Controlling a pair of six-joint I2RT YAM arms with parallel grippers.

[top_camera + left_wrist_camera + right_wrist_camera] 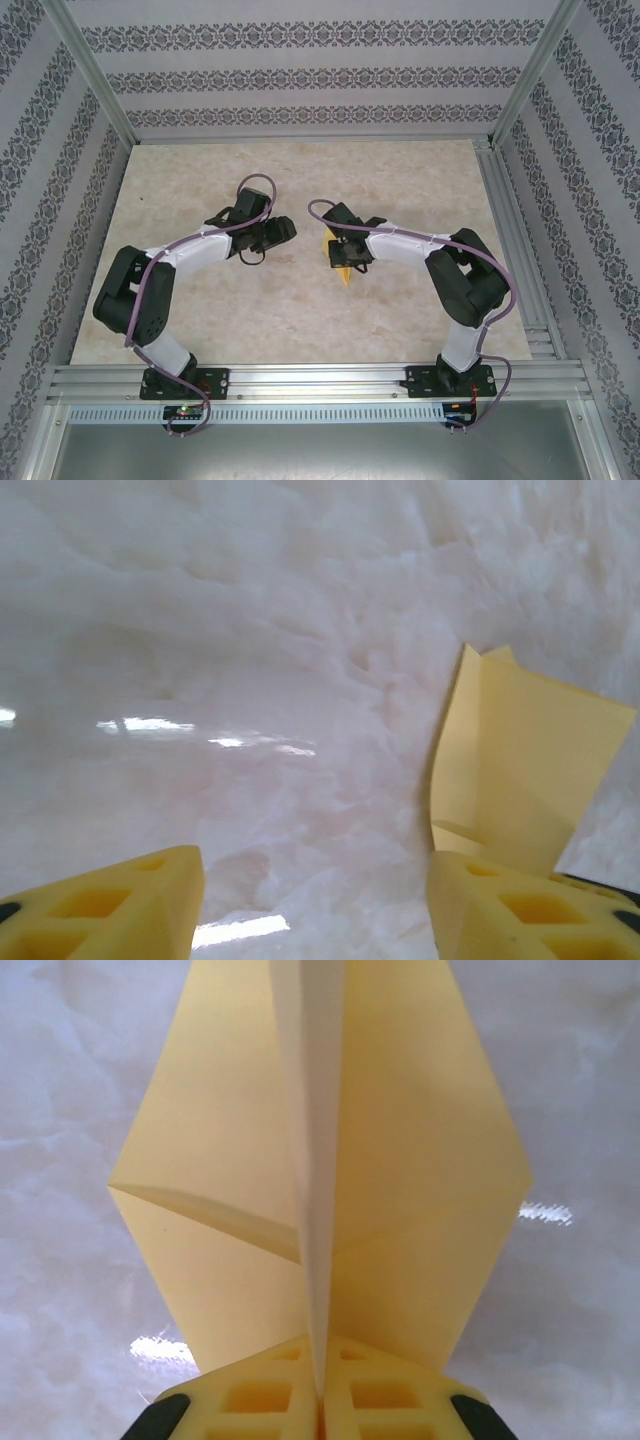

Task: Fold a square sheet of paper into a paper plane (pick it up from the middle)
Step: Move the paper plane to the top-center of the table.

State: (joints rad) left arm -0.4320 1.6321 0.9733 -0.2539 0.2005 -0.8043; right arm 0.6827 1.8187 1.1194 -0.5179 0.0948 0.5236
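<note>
The right claw (320,1370) pinches the folded paper (410,1160) along its centre crease, flaps spreading either side over the worktop (70,1290). The left claw (312,870) stands wide and empty, the paper just beside one finger.

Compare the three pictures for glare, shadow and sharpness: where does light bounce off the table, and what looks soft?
Left wrist view: white glare streaks on the glossy pale marble-patterned table; the yellow-fingered left gripper looks soft, close to the lens. Right wrist view: two glare patches beside the folded yellow paper sheet, whose creases are sharp. Top external view: even light, only faint shadows.
</note>
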